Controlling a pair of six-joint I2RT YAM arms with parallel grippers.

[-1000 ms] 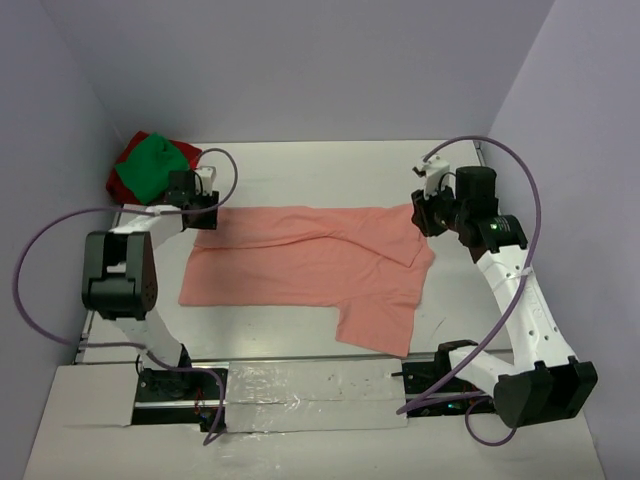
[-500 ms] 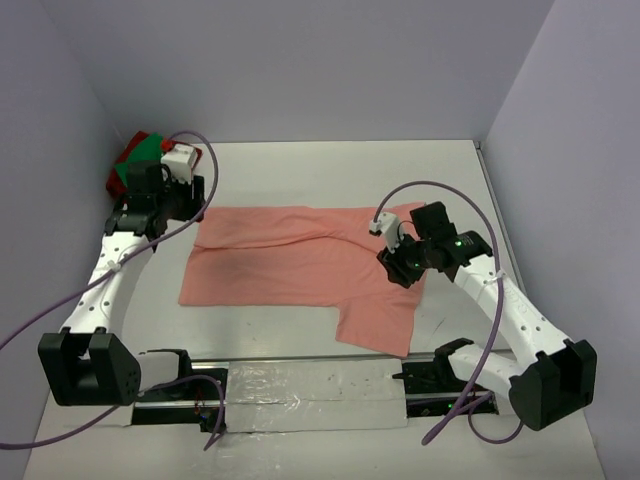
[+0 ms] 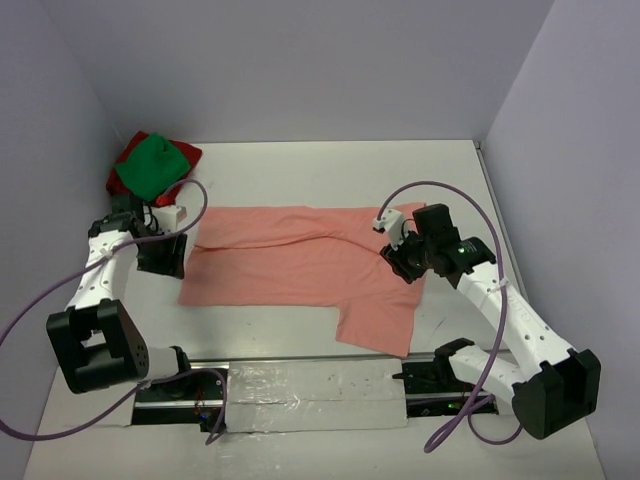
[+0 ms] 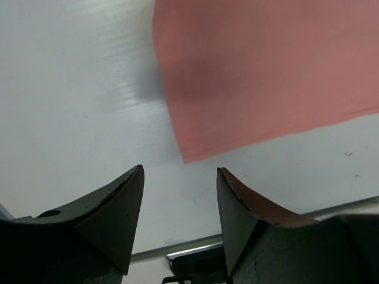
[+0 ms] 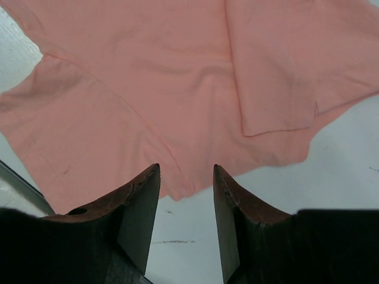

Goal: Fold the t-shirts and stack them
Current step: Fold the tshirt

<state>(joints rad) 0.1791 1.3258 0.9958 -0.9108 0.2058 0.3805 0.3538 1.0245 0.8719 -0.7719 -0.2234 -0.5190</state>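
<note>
Salmon-pink t-shirt [image 3: 290, 262] — long axis left-right. Left gripper [image 3: 161, 257] just off its left edge; right gripper [image 3: 402, 263] over its right end. Both jaws half-parted, empty.

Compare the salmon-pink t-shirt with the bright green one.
The large salmon-pink cloth t-shirt lies spread flat mid-table; the bright green cloth t-shirt is folded in the far left corner. The pink one covers far more area than the green. The pink one rests directly on the white table; the green one sits on a dark red cloth t-shirt. Both are plain soft cloth.
</note>
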